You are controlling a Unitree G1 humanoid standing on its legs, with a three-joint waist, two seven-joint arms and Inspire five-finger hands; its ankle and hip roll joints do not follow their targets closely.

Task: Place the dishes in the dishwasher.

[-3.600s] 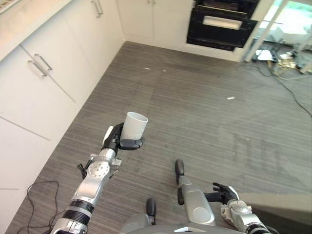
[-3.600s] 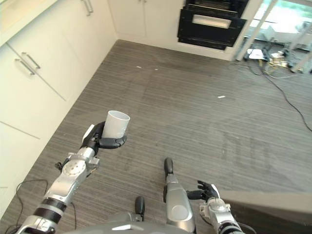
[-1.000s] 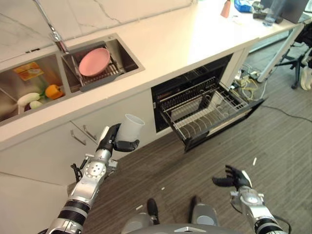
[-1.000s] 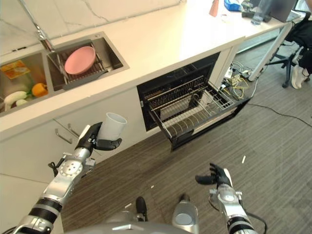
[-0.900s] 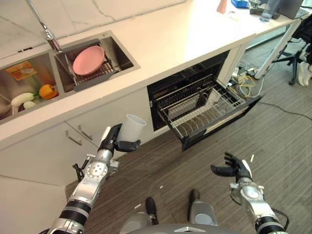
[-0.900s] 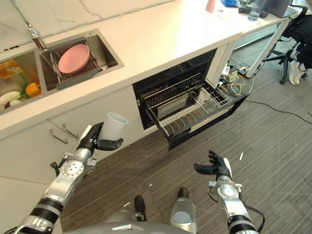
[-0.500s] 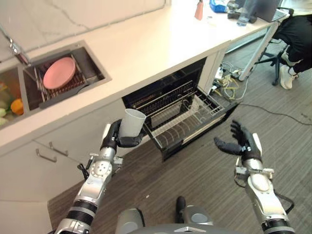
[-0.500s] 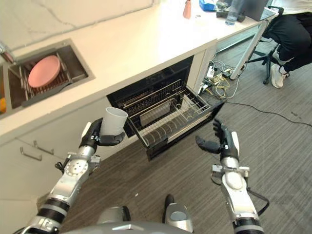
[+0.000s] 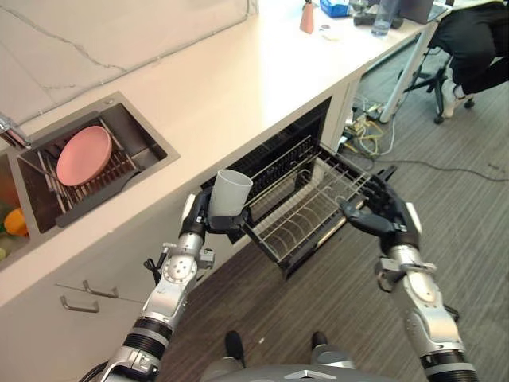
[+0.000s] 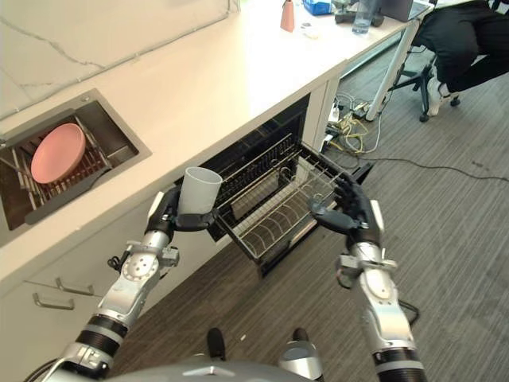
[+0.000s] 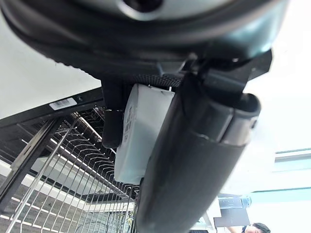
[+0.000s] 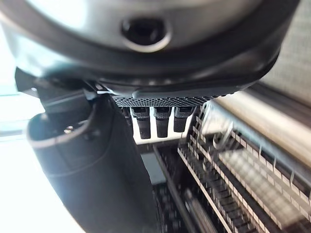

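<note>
Cup (image 9: 231, 192), upright, gripped in my left robot hand (image 9: 196, 225); rack (image 9: 306, 208) at 3 o'clock; right robot hand (image 9: 382, 213) spread wide; label unreadable.

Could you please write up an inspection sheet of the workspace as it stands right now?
Surface: pale countertop with a sink set into it; grey striped floor.
Job's things: white cup, upright, in the left hand; pink plate leaning in the sink's rack; dishwasher rack pulled out, no dishes seen in it.
Clutter: a bottle and small items at the counter's far end.
Hands: left hand curled round the cup; right hand open at the rack's front corner.
Cables: a tangle of cables on the floor beside the dishwasher.
Surroundings: a seated person at the far right.
</note>
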